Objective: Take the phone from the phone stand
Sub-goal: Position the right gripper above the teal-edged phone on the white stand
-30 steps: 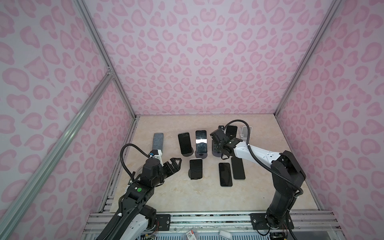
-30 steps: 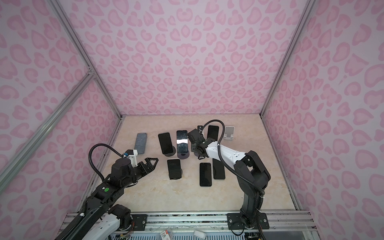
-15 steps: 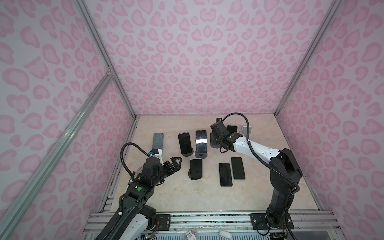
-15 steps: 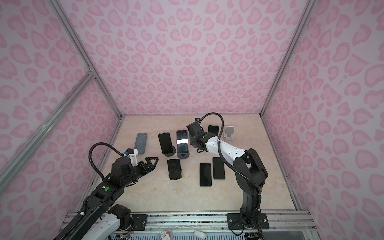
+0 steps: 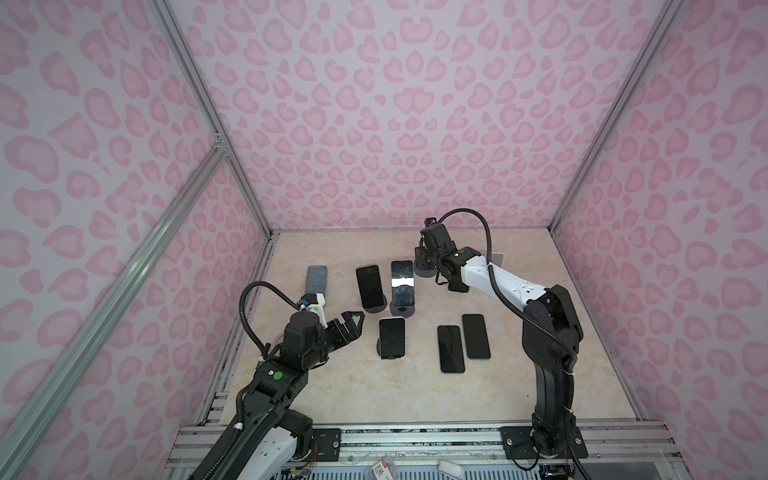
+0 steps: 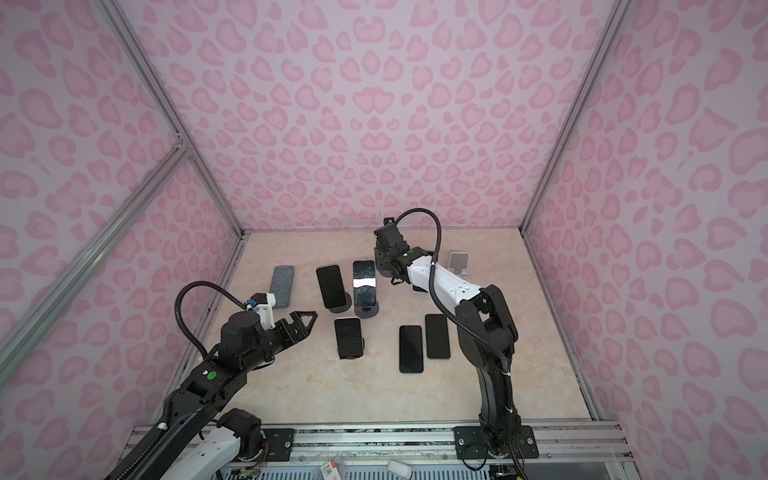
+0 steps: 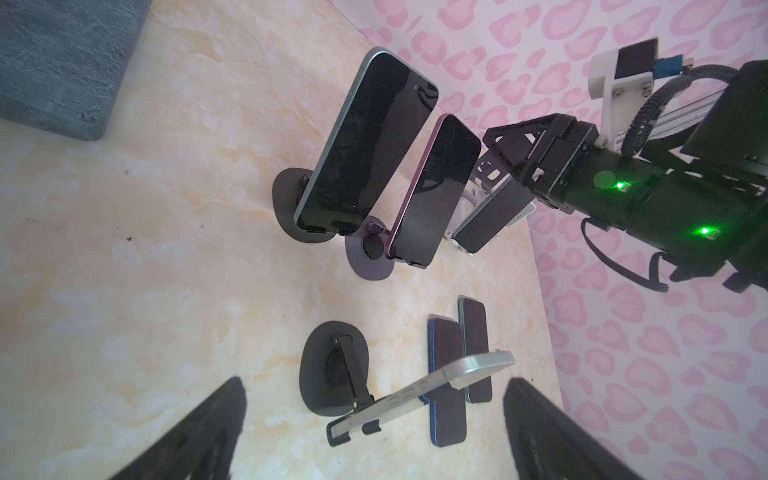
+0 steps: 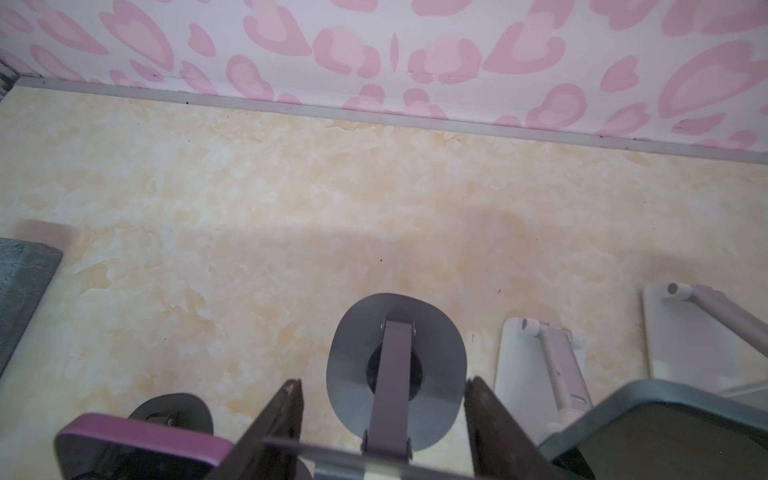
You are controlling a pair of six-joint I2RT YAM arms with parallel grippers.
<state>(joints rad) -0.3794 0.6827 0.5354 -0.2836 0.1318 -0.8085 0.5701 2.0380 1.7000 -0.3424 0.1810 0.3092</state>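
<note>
- My left gripper (image 5: 355,324): jaws spread wide with nothing between them, hovering above the tabletop (image 5: 374,399).
- Just ahead of its fingertips (image 7: 195,436): a silver-edged phone (image 5: 391,336) leaning on a black stand (image 7: 328,374). No contact with either.
- Past that phone, on the side away from my left gripper: a flat phone (image 5: 451,348) and a second flat phone (image 5: 476,336) lie side by side on the tabletop, off any stand.
- Farther out, between my two grippers: a teal-edged phone (image 5: 369,286) and a purple-edged phone (image 5: 402,282), each propped at a lean.
- A grey pad (image 5: 316,279) lies flat beyond my left gripper, to its outer side.
- My right gripper (image 8: 382,386): jaws drawn in narrow, closed on the sides of an empty grey-purple stand's back plate.
- The base of the grey-purple stand (image 8: 353,340) sits directly below those fingers, and its arm rises between them.
- Just outboard of my right gripper: a white stand (image 8: 523,357), then a second white stand (image 8: 698,332).
- A grey-rimmed phone (image 8: 665,419) is beside them; I cannot tell which one carries it.
- Farthest: the pink-patterned wall (image 8: 415,41).
</note>
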